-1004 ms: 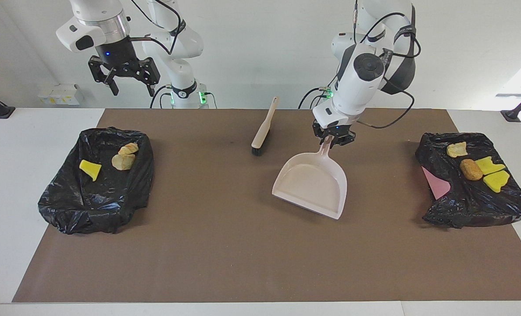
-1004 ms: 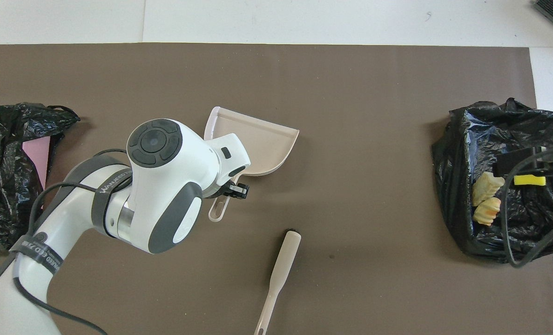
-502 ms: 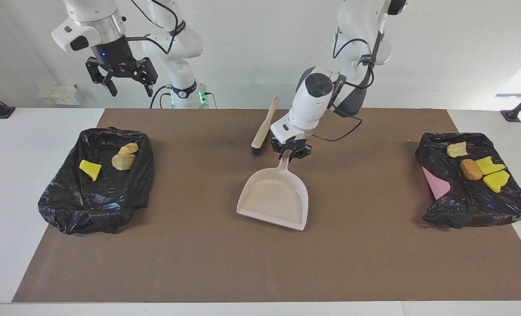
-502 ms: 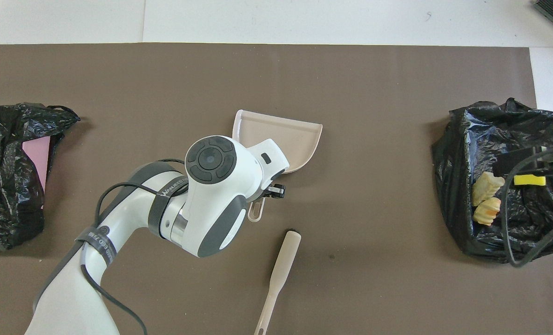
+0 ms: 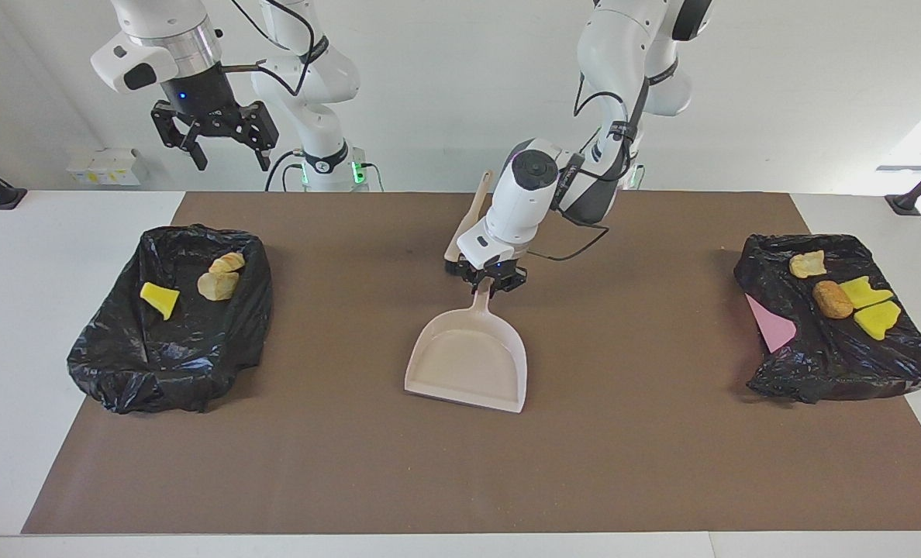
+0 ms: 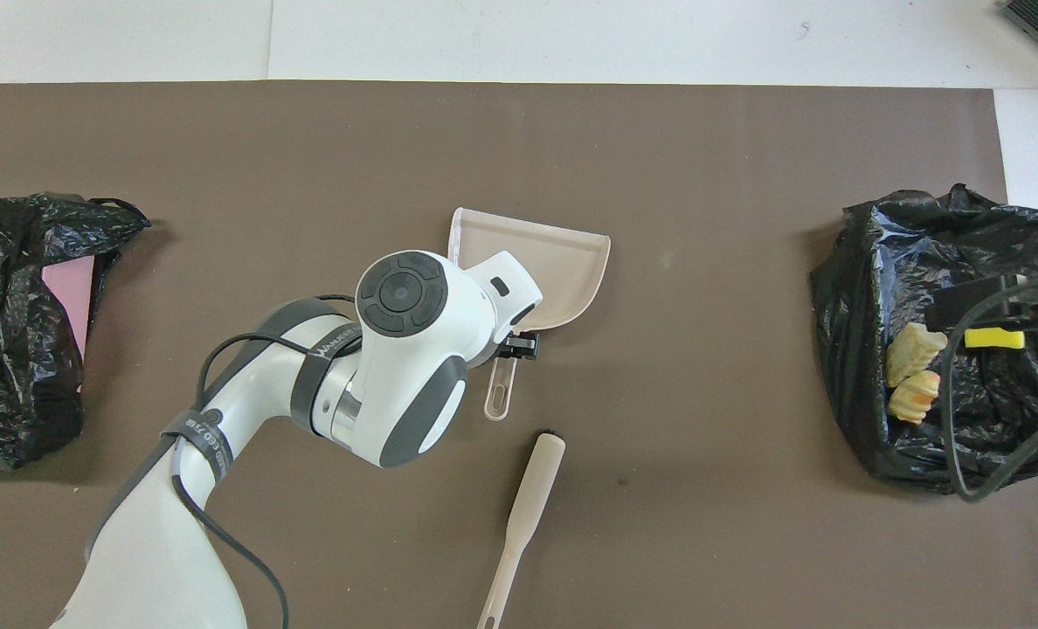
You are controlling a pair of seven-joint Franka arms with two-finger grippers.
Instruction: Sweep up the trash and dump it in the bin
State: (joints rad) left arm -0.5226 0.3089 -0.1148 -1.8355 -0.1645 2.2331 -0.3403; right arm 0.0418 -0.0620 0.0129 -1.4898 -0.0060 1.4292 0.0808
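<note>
— What has changed in the last second?

— The left arm has swung the dustpan [image 5: 468, 364] from right of centre to the middle of the facing view, and it now lies flat on the brown mat [image 5: 352, 465], just below the brush [image 5: 455, 246]. The left gripper [image 5: 491, 283] sits at the pan's handle – whether it pinches it or has let go, I cannot tell.

— And the other one?

— The right gripper [image 5: 229, 161] waits at the upper left, raised, with its fingers spread and empty.

— What does that mean for the job?

— The pan is empty and no trash lies on the mat, so I judge the dumping done and the tools being put back.

— Count for me.

— Seven scraps, all in bags. The bag at the left [image 5: 119, 372] has three – one yellow chunk [image 5: 160, 298] and two tan lumps [image 5: 218, 285] [image 5: 227, 262]. The bag at the right [image 5: 833, 372] has four: a pale lump [image 5: 807, 264], a brown lump [image 5: 833, 299] and two yellow pieces [image 5: 864, 291] [image 5: 877, 319] (plus one pink sheet [image 5: 770, 324] at its edge). Two bags, one dustpan, one brush.
</note>
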